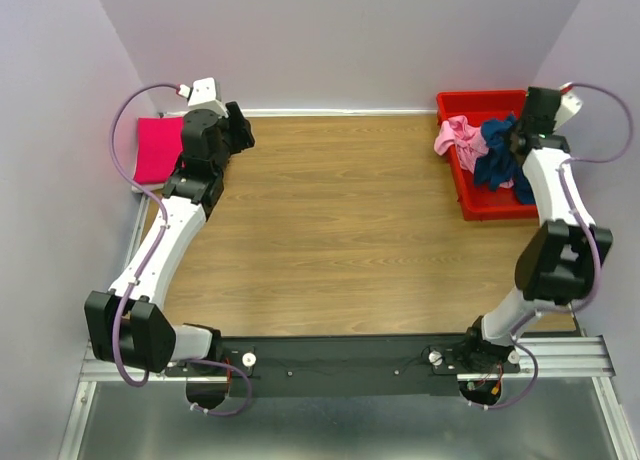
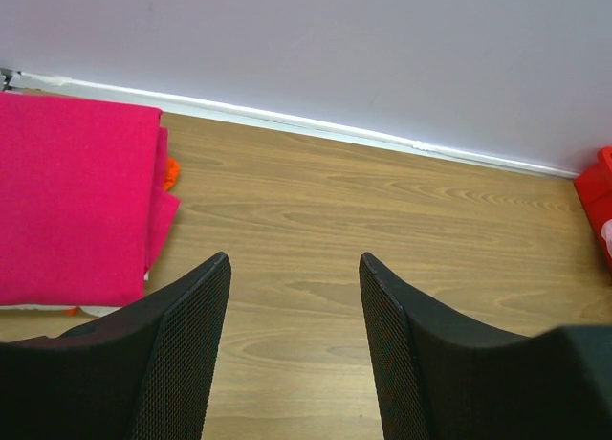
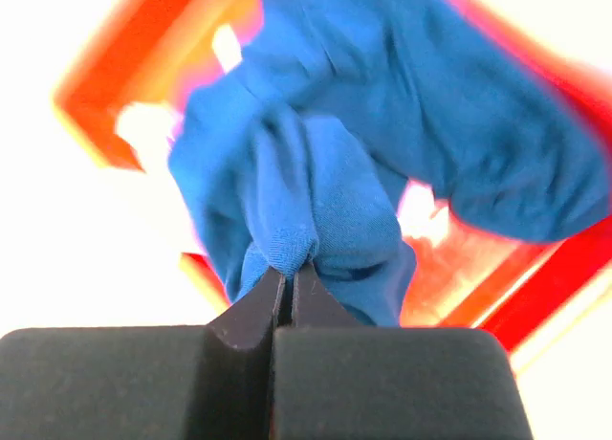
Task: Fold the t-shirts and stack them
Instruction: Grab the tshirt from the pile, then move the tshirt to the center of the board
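Step looks like getting the navy tee out of the bin and onto the table (image 1: 340, 230). The red bin (image 1: 470, 105) sits far right. The navy t-shirt (image 1: 497, 158) is bunched inside it with the pink t-shirt (image 1: 458, 137) touching it. Lift straight up and slow so pink doesn't drag along, then lay it flat mid-table. The magenta t-shirt (image 1: 158, 150) is folded at the far-left corner. Right hand (image 3: 290, 270) is clamped tight on a fold of navy cloth. Left hand (image 2: 295, 260) is wide, holds nothing, over the table just beside magenta.

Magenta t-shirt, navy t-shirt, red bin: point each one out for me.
magenta t-shirt (image 2: 76, 201): left wrist view, flat top of the folded shirt.
navy t-shirt (image 3: 325, 163): right wrist view, bunched cloth above the pinch.
red bin (image 1: 490, 208): top external view, its near wall.
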